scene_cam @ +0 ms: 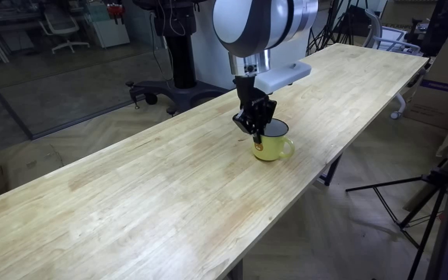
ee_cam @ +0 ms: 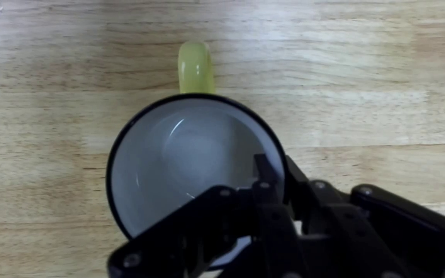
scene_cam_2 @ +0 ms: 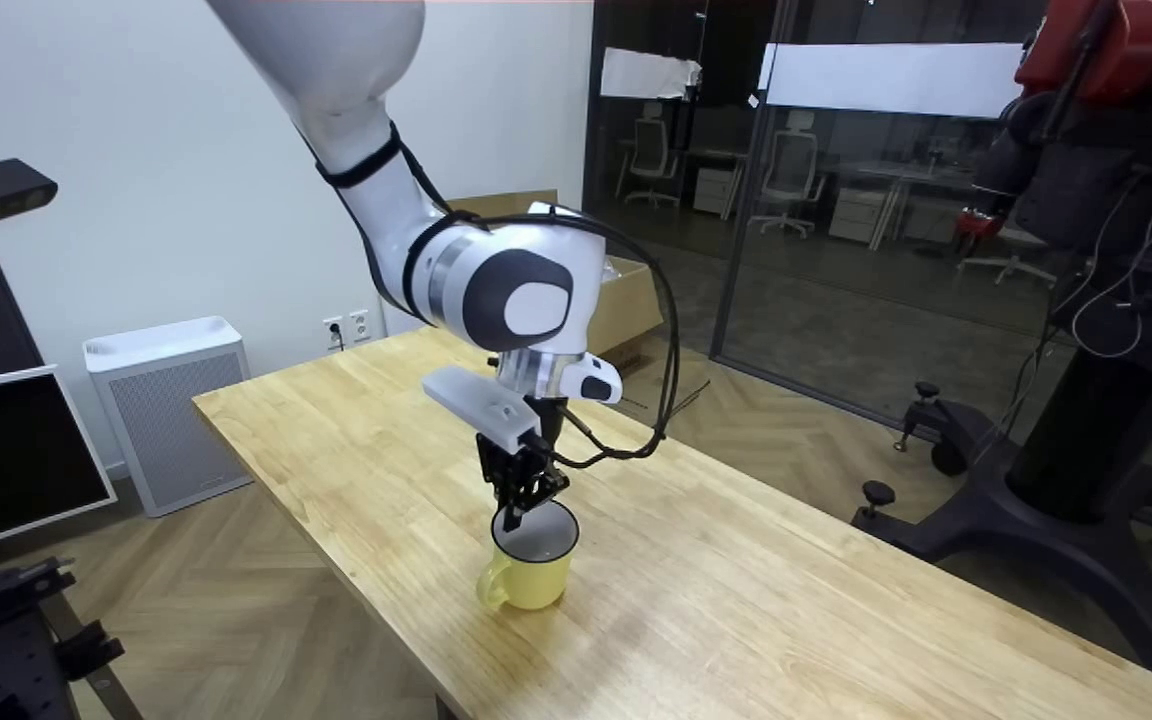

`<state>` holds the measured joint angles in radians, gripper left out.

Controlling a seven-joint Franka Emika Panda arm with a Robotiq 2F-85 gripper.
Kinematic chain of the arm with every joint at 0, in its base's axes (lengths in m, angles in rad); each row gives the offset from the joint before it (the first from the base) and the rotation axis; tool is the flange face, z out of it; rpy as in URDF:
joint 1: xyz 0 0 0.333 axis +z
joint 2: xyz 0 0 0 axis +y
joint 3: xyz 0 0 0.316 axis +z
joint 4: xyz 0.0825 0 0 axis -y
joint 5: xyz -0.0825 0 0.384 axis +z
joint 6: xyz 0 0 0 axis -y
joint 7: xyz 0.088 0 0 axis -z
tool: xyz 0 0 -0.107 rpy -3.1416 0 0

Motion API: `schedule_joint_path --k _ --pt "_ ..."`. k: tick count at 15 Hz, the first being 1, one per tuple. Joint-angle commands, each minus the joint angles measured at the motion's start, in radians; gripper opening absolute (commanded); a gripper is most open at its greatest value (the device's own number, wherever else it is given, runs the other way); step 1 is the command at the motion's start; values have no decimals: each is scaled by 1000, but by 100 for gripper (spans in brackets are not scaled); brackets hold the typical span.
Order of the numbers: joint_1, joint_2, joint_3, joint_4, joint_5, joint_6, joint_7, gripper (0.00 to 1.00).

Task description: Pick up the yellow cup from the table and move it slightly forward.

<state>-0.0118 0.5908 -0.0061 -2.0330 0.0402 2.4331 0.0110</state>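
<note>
Black two-finger pincer [ee_cam: 280, 166] sits narrow, apparently pinching the wall of the yellow, dark-rimmed enamel-style mug [scene_cam: 272, 149] from inside and out; mug stands upright, seemingly on the long pale-wood table [scene_cam: 150, 186]; grasp judged done; lift and slight forward move presumably remain.

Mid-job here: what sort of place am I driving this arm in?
Probably a robotics lab or office workspace. A wheeled stand carrying red-and-black equipment, a tripod and an office chair behind a glass partition suggest it.
</note>
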Motion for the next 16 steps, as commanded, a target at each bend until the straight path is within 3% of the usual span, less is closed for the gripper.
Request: schedule_joint_path --k 1,3,4,11,16 --pt "-2 1 1 4 -1 -5 1 11" --pt "-2 2 1 5 -1 -6 1 11" --pt "-2 2 1 5 -1 -7 1 3" --pt "19 87 -33 124 -20 -1 75 3" --pt "24 167 -46 272 -27 -41 103 3"
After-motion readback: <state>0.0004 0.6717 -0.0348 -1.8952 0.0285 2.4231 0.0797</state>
